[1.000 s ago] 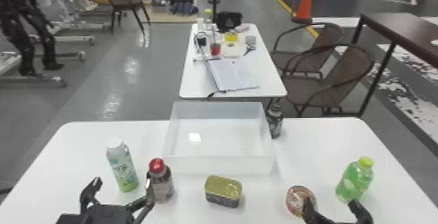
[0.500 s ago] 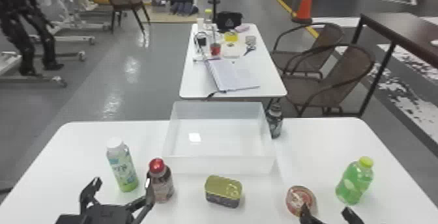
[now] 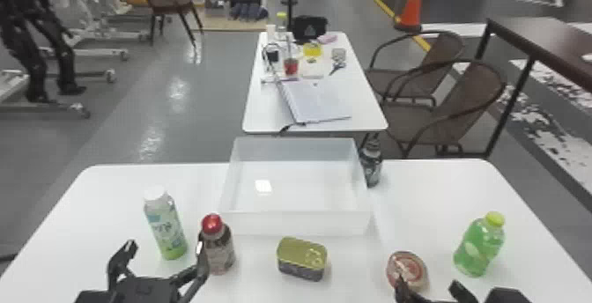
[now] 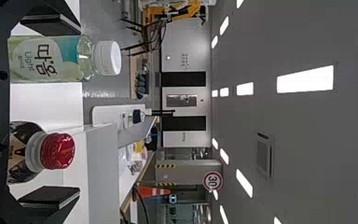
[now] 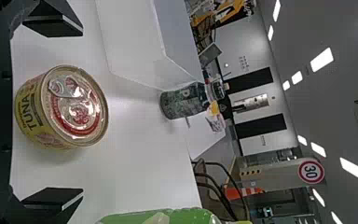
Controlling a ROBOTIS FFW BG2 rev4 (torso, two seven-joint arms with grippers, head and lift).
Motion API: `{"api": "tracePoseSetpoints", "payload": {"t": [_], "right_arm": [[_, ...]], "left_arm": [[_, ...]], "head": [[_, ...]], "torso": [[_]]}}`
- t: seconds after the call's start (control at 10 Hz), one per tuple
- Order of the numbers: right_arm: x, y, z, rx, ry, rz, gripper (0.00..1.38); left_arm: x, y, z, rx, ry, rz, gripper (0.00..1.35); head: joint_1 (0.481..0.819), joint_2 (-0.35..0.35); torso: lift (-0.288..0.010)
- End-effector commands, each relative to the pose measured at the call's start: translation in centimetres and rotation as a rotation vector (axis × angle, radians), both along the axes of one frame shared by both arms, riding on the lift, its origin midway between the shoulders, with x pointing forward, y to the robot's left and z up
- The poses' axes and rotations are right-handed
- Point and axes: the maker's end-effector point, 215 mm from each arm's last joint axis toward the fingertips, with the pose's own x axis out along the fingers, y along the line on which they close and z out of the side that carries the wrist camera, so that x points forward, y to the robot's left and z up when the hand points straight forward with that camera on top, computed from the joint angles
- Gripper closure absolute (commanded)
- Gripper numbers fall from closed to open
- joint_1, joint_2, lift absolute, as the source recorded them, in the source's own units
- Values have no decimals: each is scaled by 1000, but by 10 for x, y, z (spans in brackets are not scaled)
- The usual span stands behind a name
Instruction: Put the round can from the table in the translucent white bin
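At the bottom right of the head view, my right gripper (image 3: pixel 426 285) is open just in front of the round can (image 3: pixel 409 270), one finger overlapping its near edge. In the right wrist view the can (image 5: pixel 63 107) stands between the spread fingers of my right gripper (image 5: pixel 53 112), nearer one of them, not gripped. The translucent white bin (image 3: pixel 295 223) sits at the table's far middle. My left gripper (image 3: pixel 165 253) is parked open at the lower left, close to the red-capped bottle; the left wrist view also has this gripper (image 4: pixel 51 112) with its fingers apart.
The rectangular can (image 3: pixel 301 258) lies in front of the bin. A green bottle (image 3: pixel 479 245) stands right of the round can, and a dark bottle (image 3: pixel 371 163) beside the bin's right wall. A white-capped bottle (image 3: pixel 166 225) and a red-capped bottle (image 3: pixel 217 245) stand at left.
My right gripper has moved left and lower in the head view, so its fingers are now around the near side of the round can. The left arm has stayed still.
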Motion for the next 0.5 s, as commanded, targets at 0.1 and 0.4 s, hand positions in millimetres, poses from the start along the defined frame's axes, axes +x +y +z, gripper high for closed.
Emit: {"api": "tracePoseSetpoints", "payload": {"t": [0.1, 0.4], "right_arm": [[12, 7, -5, -19, 32, 20, 88], [15, 7, -16, -20, 61, 24, 88]], "left_arm": [[0, 0, 1, -3, -3, 1, 96], [0, -1, 0, -11, -5, 0, 96]], "head": [[549, 0], [549, 0]], "torso": [[-100], [-100]]}}
